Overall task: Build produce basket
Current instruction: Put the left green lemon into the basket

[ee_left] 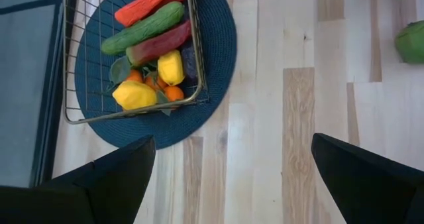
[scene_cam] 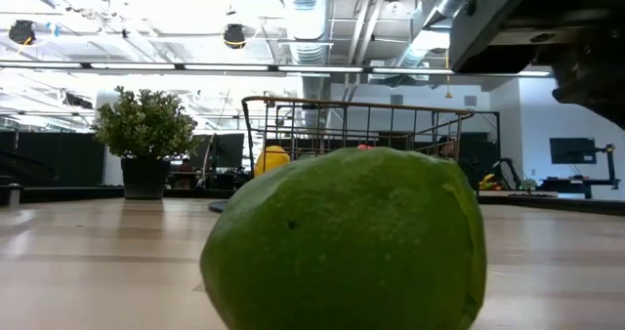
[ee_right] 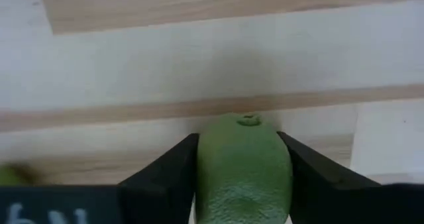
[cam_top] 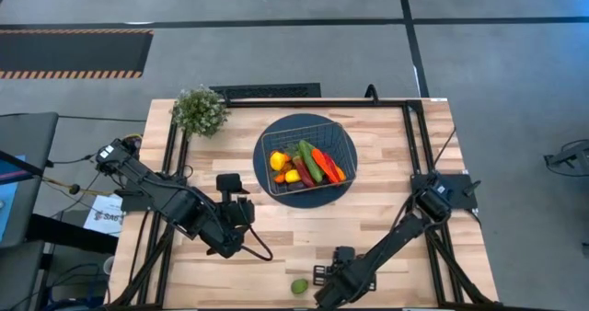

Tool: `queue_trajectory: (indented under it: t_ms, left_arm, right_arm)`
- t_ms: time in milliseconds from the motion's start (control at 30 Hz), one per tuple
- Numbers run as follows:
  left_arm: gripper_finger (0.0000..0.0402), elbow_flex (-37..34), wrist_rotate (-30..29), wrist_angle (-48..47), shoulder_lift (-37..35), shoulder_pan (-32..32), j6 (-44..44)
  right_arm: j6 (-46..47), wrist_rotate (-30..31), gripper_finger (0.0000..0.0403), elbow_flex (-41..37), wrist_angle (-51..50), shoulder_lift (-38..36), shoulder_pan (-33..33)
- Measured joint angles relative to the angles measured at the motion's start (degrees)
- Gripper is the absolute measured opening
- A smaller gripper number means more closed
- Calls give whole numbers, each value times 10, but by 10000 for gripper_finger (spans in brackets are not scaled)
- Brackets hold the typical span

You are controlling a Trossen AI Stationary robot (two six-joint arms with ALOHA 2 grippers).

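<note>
The wire basket [cam_top: 342, 138] stands on a dark blue disc [cam_top: 308, 194] at the table's middle. It holds produce [ee_left: 149, 52]: lemons, a cucumber, red and orange peppers, tangerines. My right gripper [ee_right: 237, 136] points straight down near the table's front edge. Its open fingers stand on either side of a green lime [ee_right: 244, 171] that rests on the wood. In the high view the right gripper [cam_top: 324, 288] hides this lime. A second lime [cam_top: 299, 286] lies just left of it. My left gripper [ee_left: 232, 184] hangs wide open above the table, left of the basket. My right gripper comes at the lime from above, one finger [ee_right: 175, 164] at each of its two sides [ee_right: 205, 164]. The lime fills the gap between them and sits on the table. Whether the fingers touch it, I cannot tell.
A small potted plant [cam_top: 200, 110] stands at the far left corner. The second lime [scene_cam: 347, 242] fills the middle of the low view, close to the near edge. Bare wood lies between the basket and the limes.
</note>
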Motion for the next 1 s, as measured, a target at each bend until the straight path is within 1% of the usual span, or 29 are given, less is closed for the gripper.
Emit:
queue_trajectory:
  t_ms: [67, 133, 167, 200, 300, 400, 567, 700, 767, 867, 1000]
  left_arm:
    - [391, 0, 0, 0, 0, 0, 0]
    - [391, 0, 0, 0, 0, 0, 0]
    - [391, 0, 0, 0, 0, 0, 0]
    - [391, 0, 1, 0, 0, 0, 0]
    - [391, 0, 0, 0, 0, 0, 0]
    - [391, 0, 0, 0, 0, 0, 0]
    - [391, 0, 0, 1, 0, 0, -8]
    - [391, 0, 0, 1, 0, 0, -34]
    - [391, 0, -3, 1, 0, 0, -54]
    - [391, 0, -12, 1, 0, 4, -101]
    - [391, 0, -28, 1, 0, 16, -169]
  right_arm:
    - [-22, -7, 179, 0, 1, -3, -3]
    - [-57, -7, 143, -1, 3, -7, -9]
    - [-77, -8, 130, -1, 1, -11, -13]
    - [-100, -8, 127, -3, -3, -17, -17]
    - [-168, -7, 127, -1, -18, -47, -35]
    - [-245, 9, 126, -1, -52, -83, -63]
    - [-386, 99, 126, 0, -141, -174, -123]
    - [-509, 168, 124, 0, -207, -246, -190]
    - [-582, 188, 124, 0, -220, -280, -232]
    - [-700, 194, 124, 0, -219, -314, -298]
    - [-841, 191, 124, 0, -195, -328, -384]
